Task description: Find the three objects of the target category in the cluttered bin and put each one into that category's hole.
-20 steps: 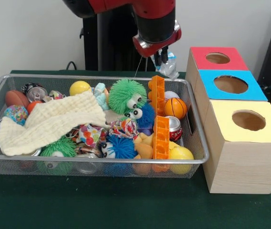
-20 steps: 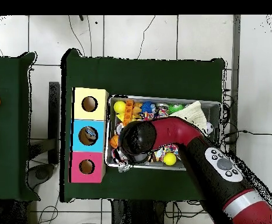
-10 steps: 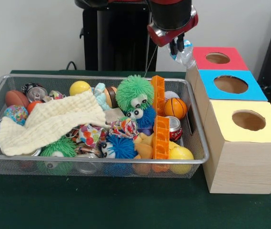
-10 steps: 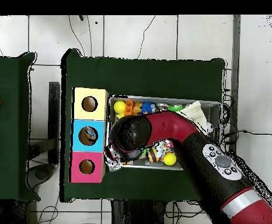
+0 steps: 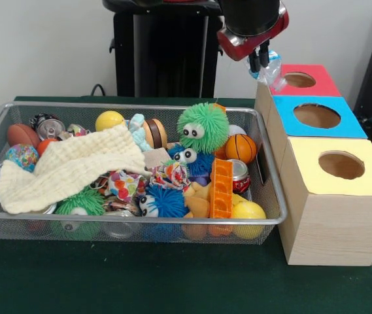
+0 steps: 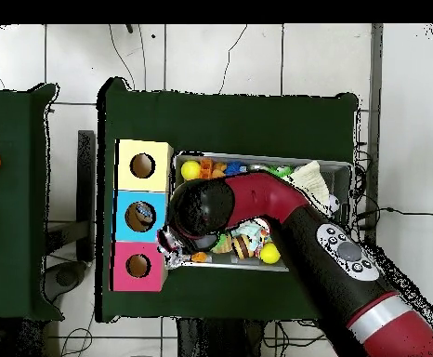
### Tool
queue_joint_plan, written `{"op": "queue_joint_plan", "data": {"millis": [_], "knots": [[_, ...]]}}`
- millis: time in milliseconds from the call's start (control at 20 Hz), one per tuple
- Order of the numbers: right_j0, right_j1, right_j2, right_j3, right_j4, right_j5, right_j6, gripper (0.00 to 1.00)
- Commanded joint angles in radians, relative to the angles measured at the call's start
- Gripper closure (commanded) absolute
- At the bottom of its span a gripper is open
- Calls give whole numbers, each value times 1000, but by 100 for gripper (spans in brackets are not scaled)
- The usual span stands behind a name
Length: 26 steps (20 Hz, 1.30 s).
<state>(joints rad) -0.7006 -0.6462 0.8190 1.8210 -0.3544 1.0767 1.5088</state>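
Our gripper [image 5: 261, 60], shut on a crumpled clear plastic bottle, has moved from over the bin [image 5: 133, 108] toward the boxes; the blue hole [image 5: 316, 115] comes next.

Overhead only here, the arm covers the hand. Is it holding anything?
Observer: Yes. In the front view the hand is shut on a crumpled clear plastic piece.
Operator: Over the blue hole?
Observer: No. It hangs at the red-topped box, by the corner nearest the bin. The hole in the blue top is one box further toward the front camera.
Operator: Height?
Observer: The plastic piece hangs above the level of the box tops and well above the bin's rim.
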Motion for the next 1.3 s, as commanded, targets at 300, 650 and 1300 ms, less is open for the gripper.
{"op": "queue_joint_plan", "data": {"millis": [300,650,1300], "knots": [[38,74,5,-116,-63,-133,-81,100],[68,83,-8,-127,-61,-177,-34,100],[171,60,-79,-190,-69,-194,62,100]]}}
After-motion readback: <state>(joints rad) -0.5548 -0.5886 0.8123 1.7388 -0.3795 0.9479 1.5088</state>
